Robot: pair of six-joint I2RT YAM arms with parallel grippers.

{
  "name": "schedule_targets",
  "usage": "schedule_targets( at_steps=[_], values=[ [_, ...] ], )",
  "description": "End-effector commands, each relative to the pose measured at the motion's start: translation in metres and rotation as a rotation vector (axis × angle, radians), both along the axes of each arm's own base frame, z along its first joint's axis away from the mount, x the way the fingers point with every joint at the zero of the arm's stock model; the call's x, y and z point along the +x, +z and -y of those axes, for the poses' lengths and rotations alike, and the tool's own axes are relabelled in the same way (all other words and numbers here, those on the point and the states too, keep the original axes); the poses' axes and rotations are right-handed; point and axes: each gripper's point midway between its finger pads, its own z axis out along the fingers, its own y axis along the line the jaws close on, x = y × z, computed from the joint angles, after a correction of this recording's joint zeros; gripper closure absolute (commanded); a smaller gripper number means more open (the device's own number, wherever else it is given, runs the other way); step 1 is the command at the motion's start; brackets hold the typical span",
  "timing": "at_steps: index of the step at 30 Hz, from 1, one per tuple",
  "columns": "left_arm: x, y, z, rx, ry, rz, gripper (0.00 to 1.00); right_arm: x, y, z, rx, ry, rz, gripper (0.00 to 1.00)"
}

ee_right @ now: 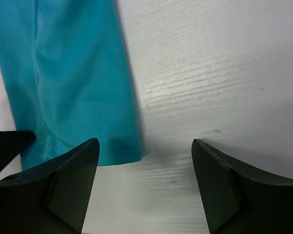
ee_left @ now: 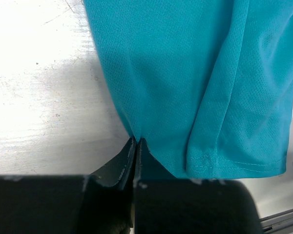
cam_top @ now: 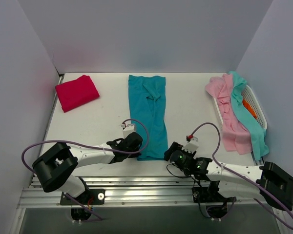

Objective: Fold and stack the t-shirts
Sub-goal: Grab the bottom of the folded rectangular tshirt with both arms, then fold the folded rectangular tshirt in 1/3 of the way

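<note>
The deep teal t-shirt (cam_top: 147, 114) lies folded into a long strip down the middle of the table. My left gripper (cam_top: 136, 146) is at its near left corner. In the left wrist view the gripper (ee_left: 136, 141) is shut, pinching the teal shirt's (ee_left: 185, 73) near edge. My right gripper (cam_top: 169, 153) is at the near right corner. In the right wrist view it (ee_right: 145, 146) is open and low over the table, with the teal shirt's (ee_right: 73, 73) corner just inside its left finger (ee_right: 75, 165). A folded crimson-red t-shirt (cam_top: 77, 92) lies at the back left.
A white basket (cam_top: 256, 109) stands at the right edge, with pale pink (cam_top: 229, 114), light aqua (cam_top: 249, 119) and orange (cam_top: 249, 108) shirts draped over it. Grey walls close in the table on the left, back and right. A metal rail (cam_top: 136, 187) runs along the near edge.
</note>
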Motion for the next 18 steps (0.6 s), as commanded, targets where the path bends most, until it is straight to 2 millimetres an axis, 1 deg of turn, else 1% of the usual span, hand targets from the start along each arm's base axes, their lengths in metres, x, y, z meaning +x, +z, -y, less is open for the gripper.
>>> schedule_targets(
  at_steps=[1, 2, 5, 7, 8, 13, 14, 18],
  values=[
    [0.002, -0.001, 0.0, 0.003, 0.002, 0.006, 0.98, 0.009, 0.007, -0.013, 0.006, -0.012, 0.032, 0.28],
    [0.003, -0.001, 0.0, 0.001, 0.001, 0.006, 0.98, 0.007, 0.004, -0.016, -0.014, -0.001, 0.028, 0.28],
    [0.004, -0.002, 0.001, 0.001, 0.002, 0.007, 0.98, 0.009, 0.005, -0.021, -0.02, 0.001, 0.034, 0.29],
    [0.003, -0.002, 0.0, 0.001, 0.001, 0.006, 0.98, 0.009, 0.005, -0.023, -0.017, 0.001, 0.037, 0.3],
    [0.002, -0.003, -0.001, 0.003, 0.002, 0.004, 0.98, 0.009, 0.003, -0.022, -0.021, 0.002, 0.035, 0.32],
    [0.001, -0.004, -0.002, -0.001, 0.002, 0.001, 0.98, 0.01, 0.0, -0.023, -0.021, 0.0, 0.036, 0.33],
    [0.001, -0.005, -0.002, -0.003, 0.001, 0.001, 0.98, 0.01, -0.002, -0.023, -0.027, -0.001, 0.033, 0.36],
    [0.001, -0.006, -0.001, -0.007, -0.002, -0.002, 0.98, 0.011, -0.009, -0.028, -0.028, 0.006, 0.028, 0.44]
  ],
)
